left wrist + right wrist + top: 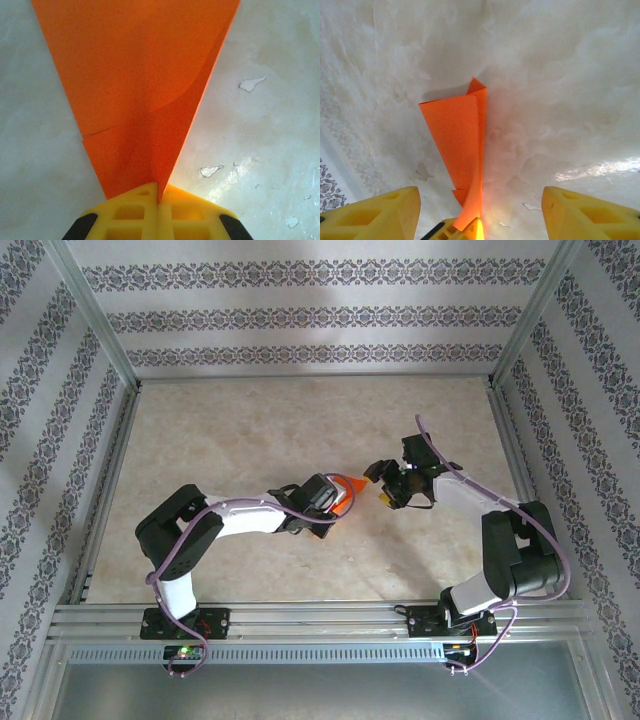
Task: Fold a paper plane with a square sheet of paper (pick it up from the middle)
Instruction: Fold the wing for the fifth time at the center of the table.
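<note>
Late creasing step, I judge. The left gripper (159,196) is clamped on a narrow corner of the paper plane (145,90), which fans out ahead of its fingers. The right gripper (480,197) is spread, with the plane between its fingers, seemingly untouched. Next, it must close squarely on the fold.

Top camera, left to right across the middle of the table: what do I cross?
left arm → left gripper → orange paper → right gripper → right arm
</note>
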### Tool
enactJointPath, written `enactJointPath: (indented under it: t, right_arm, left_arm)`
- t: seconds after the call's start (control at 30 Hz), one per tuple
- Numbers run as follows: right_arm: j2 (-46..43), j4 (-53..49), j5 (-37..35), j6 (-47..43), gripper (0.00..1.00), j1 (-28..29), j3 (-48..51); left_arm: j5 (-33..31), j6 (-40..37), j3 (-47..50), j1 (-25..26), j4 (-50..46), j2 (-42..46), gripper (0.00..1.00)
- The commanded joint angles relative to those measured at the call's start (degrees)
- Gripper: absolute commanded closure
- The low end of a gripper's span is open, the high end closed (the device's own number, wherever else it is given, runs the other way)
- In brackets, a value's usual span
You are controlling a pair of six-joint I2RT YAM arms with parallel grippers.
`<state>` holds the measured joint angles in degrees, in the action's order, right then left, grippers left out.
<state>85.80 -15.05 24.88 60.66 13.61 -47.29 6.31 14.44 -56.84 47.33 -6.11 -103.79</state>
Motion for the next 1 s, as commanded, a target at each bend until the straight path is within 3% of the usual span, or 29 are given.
enactJointPath:
  t: [0.0,0.33,0.73,0.97]
  right_arm:
    - [-1.77,-0.62,-1.51,-2.37,0.34,-0.67,1.06]
    - [-1.71,1.27,0.11,-2.69,0.34,-0.67,2.17]
    - [-2.66,8.90,4.23,-7.68,0.35,-0.52,5.19]
    - [0.38,21.01,12.99,-13.12,0.49,0.91,9.01]
  left_arm:
    - [5.09,4.48,-0.43,-1.81,-1.27,0.52,1.00]
    - [13.83,9.99,1.07,-5.83,2.09,0.60,1.00]
    - [16.02,15.03,3.48,-7.93,5.07,-0.65,1.00]
    - [18.79,18.96,7.71,-9.70,12.32,-1.12,1.00]
